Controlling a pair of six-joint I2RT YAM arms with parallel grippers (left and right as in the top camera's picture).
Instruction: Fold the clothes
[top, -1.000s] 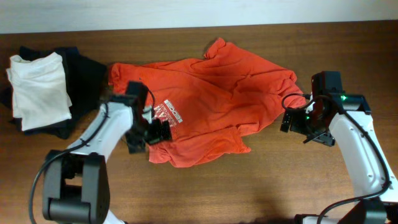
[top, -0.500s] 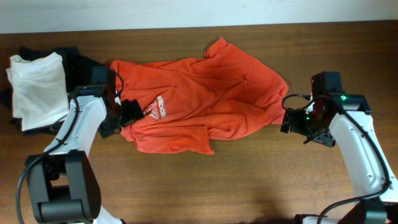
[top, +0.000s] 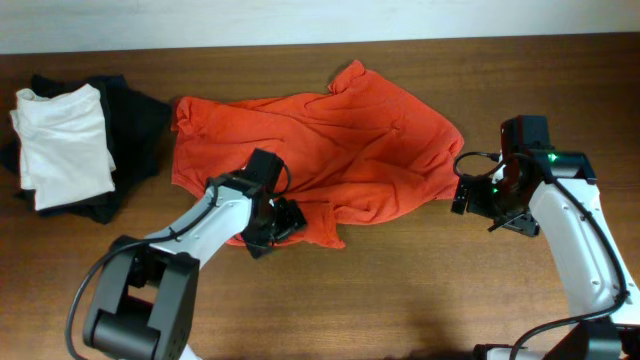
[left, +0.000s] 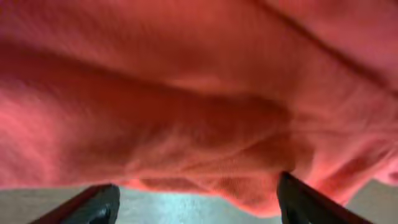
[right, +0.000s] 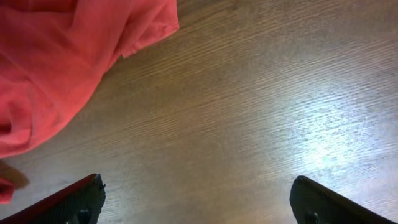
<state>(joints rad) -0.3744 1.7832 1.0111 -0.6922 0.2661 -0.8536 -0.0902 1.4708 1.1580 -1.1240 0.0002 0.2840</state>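
Now: T-shirt (top: 330, 150) lies crumpled, jaws apart

It lies in the centre of the table (top: 400, 290). The left gripper (top: 283, 222) is at its near hem, fingers wide apart. The right gripper (right: 196, 193) is over wood beside its right edge, also spread.

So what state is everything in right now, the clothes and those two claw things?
Orange-red T-shirt: unfolded, spread out crumpled on the table, print not showing.
White garment: folded, lying on the dark pile.
Dark garments: piled under the white one.
Left gripper: open, at the shirt's near hem.
Right gripper: open, empty, over bare table beside the shirt's right edge.
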